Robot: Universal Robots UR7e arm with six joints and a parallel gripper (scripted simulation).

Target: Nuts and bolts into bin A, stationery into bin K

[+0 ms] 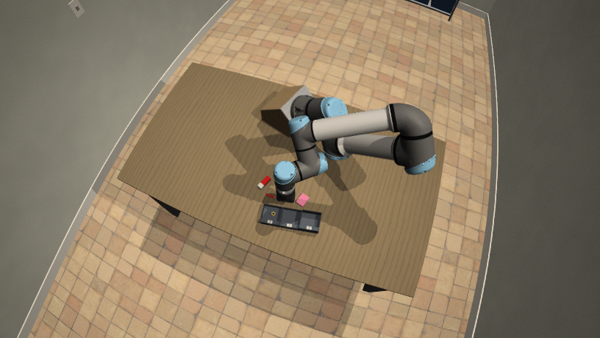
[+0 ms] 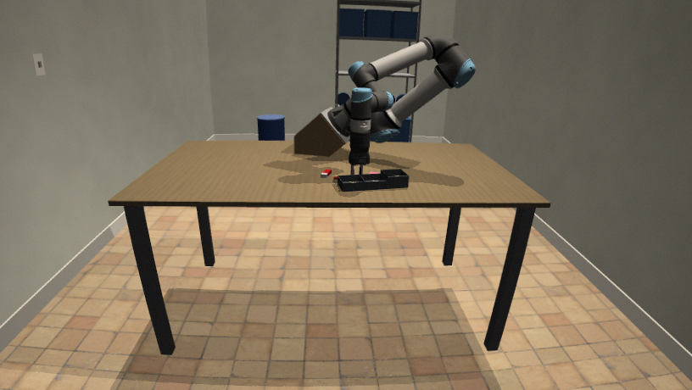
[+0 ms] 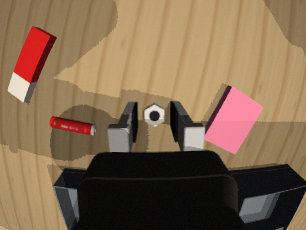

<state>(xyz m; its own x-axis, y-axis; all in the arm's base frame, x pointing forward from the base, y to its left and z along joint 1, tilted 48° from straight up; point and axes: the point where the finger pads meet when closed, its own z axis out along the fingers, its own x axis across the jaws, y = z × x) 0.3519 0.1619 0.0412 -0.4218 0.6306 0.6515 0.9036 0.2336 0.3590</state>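
Observation:
My gripper (image 2: 356, 172) (image 3: 154, 114) is open and points down, with its fingers on either side of a silver hex nut (image 3: 154, 108) on the table; a gap shows on both sides. A red-and-white eraser (image 1: 263, 182) (image 2: 326, 173) (image 3: 34, 57) and a small red cylinder, like a battery (image 1: 270, 195) (image 3: 72, 126), lie to the left. A pink block (image 1: 302, 199) (image 3: 234, 120), like a note pad, lies to the right. A brass ring-shaped nut (image 1: 271, 214) lies in the left bin (image 1: 265, 217). The middle bin (image 1: 290, 216) and right bin (image 1: 309, 220) look empty. The label letters are unreadable.
The three dark bins stand in a row on the table (image 1: 189, 126) (image 2: 232, 174), close to the gripper on its front side. The right bin looks taller in the exterior view. The arm's angled base block (image 1: 277, 103) (image 2: 317, 137) stands at the back.

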